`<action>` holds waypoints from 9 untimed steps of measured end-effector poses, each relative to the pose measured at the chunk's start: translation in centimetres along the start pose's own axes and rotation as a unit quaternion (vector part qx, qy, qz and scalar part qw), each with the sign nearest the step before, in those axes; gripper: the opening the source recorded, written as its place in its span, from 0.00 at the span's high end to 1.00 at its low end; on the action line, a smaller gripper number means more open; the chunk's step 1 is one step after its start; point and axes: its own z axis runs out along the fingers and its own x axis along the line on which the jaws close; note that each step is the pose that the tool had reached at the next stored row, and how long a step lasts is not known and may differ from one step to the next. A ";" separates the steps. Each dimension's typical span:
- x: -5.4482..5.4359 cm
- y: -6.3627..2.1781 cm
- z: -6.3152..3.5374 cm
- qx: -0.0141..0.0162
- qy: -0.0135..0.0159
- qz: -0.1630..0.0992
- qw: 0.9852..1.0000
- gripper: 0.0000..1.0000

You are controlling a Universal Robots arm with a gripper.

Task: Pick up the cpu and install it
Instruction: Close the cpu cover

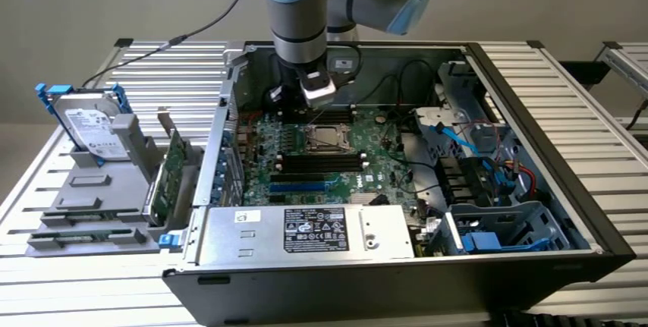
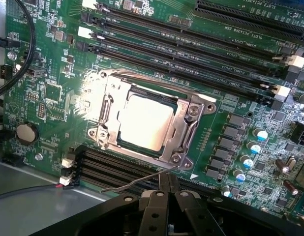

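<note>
Jaws of the gripper [image 2: 168, 181] are pressed together, w/ nothing held between them. The fingertips stand just beside the thin wire lever [image 2: 137, 182] of the socket; whether they touch it I cannot tell. The cpu [image 2: 144, 121] lies flat inside the metal socket frame [image 2: 189, 130] on the green motherboard [image 2: 53, 73], silver-grey top facing up. In the exterior view the arm [image 1: 299, 8] comes down nearly vertical into the open PC case [image 1: 526, 114], gripper pointing downward, near the cpu on its far side. A hard drive [image 1: 93, 128] stands outside the case, at the exterior view's left.
</note>
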 end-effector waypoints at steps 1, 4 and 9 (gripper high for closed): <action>0.0 0.02 0.01 0.000 0.000 -0.001 1.000 0.89; 0.1 0.05 0.05 0.000 0.000 -0.004 1.000 0.89; 0.3 0.11 0.13 0.001 -0.001 -0.009 1.000 0.89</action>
